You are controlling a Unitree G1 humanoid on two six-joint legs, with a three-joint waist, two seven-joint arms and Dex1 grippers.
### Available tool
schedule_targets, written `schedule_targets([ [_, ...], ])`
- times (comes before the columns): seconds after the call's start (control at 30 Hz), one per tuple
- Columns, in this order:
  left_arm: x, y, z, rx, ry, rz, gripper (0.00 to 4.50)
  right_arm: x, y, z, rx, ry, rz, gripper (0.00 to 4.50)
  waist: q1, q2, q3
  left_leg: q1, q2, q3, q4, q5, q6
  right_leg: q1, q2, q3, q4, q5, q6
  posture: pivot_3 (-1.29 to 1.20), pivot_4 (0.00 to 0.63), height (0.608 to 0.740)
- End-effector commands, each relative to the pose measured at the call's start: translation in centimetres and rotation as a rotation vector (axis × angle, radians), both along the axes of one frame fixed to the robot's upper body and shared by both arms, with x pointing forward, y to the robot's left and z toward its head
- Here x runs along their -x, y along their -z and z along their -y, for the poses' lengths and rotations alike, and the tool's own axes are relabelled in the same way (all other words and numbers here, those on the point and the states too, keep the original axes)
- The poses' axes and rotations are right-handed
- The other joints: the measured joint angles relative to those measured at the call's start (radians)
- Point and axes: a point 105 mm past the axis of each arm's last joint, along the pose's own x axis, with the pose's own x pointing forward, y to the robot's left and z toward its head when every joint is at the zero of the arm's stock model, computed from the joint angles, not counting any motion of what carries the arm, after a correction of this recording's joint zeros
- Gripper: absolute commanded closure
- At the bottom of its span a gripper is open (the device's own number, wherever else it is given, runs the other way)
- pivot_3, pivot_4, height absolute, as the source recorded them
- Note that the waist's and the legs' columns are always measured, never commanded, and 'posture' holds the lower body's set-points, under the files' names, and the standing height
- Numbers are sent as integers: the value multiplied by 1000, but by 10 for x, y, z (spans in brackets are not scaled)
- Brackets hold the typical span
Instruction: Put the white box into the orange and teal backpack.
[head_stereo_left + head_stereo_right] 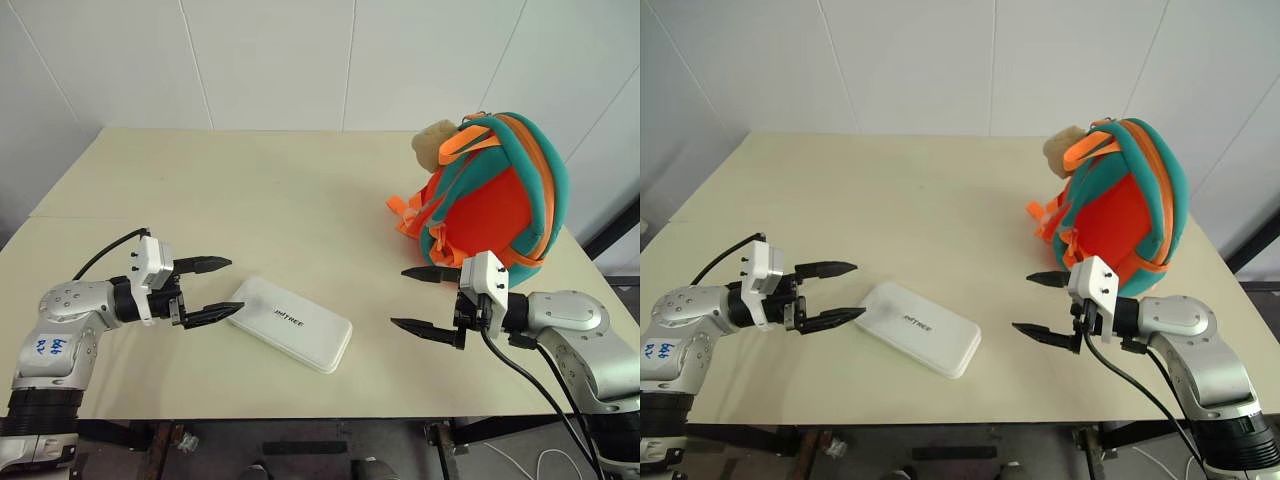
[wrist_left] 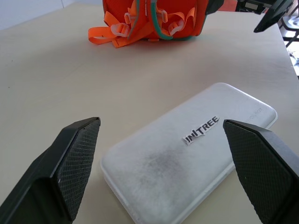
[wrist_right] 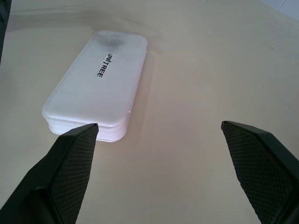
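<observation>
Both grippers sit low in the left eye view, nearest the camera. At lower left the left gripper [image 1: 212,290] has its jaws spread wide and empty; its lower fingertip lies at the near-left corner of the white box [image 1: 291,322], though contact cannot be told. At lower right the right gripper [image 1: 425,300] is likewise spread wide and holds nothing, apart from the box and just in front of the orange and teal backpack [image 1: 490,195]. That backpack stands upright at upper right on the cream table [image 1: 250,190], straps toward the left, with a tan plush piece [image 1: 434,143] at its top left. White wall panels fill the top of the frame. Each forearm reaches in from its lower corner, roughly level, fingers pointing toward the centre.

From the right eye, the same layout appears: box lying flat at lower centre between the two released grippers, backpack at upper right.

Looking along the left wrist, two black fingers [image 2: 70,168] rise at the bottom corners, far apart, with the box flat on the table between them, dark lettering up. Orange straps of the backpack lie at the top, and the other gripper shows at the upper right corner.

Along the right wrist, the fingers [image 3: 70,172] also stand wide, and the box lies at upper left, its near end just beyond the left finger.
</observation>
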Motion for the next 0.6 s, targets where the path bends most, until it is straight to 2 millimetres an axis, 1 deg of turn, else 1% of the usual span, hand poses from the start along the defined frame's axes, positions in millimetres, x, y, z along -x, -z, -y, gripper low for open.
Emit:
schedule_targets([
  [0.03,-2,-11,2,2,13,50,0,4,-5,-3,-3,-22,24,36,0,0,0,0,0,0,0,0,0,0,0,0,0,0,0,0,150,740],
  [0.17,-6,-9,2,5,1,70,0,2,6,-10,-27,-31,1,36,-1,0,0,0,0,0,0,0,0,0,0,0,0,0,0,0,150,740],
  [0.2,-6,-10,-1,6,2,70,0,2,13,-13,-11,-41,-14,213,-2,0,0,0,0,0,0,0,0,0,0,0,0,0,0,0,150,740],
  [0.27,-11,-10,-11,-16,-12,77,377,6,28,-19,14,-66,-51,647,-1,0,0,0,0,0,0,0,0,0,0,0,1,0,0,0,150,740],
  [0.3,-12,-10,-15,-25,-17,78,576,7,32,-22,20,-75,-56,951,-1,0,0,0,0,0,0,0,0,0,0,0,1,0,0,0,150,740],
  [0.4,-21,-8,-36,-78,-75,91,1435,12,49,-29,37,-88,-83,1885,-1,0,0,0,0,0,0,0,0,0,0,0,1,0,0,0,150,740],
  [0.5,-27,-6,-47,-111,-102,96,2415,18,62,-36,55,-109,-103,2952,-1,0,0,0,0,0,1,0,0,0,0,0,1,0,0,0,150,740],
  [0.6,-33,4,-53,-149,-124,80,3302,22,68,-44,31,-115,-129,3940,0,0,0,0,0,0,1,0,0,0,1,0,2,0,0,0,150,740],
])
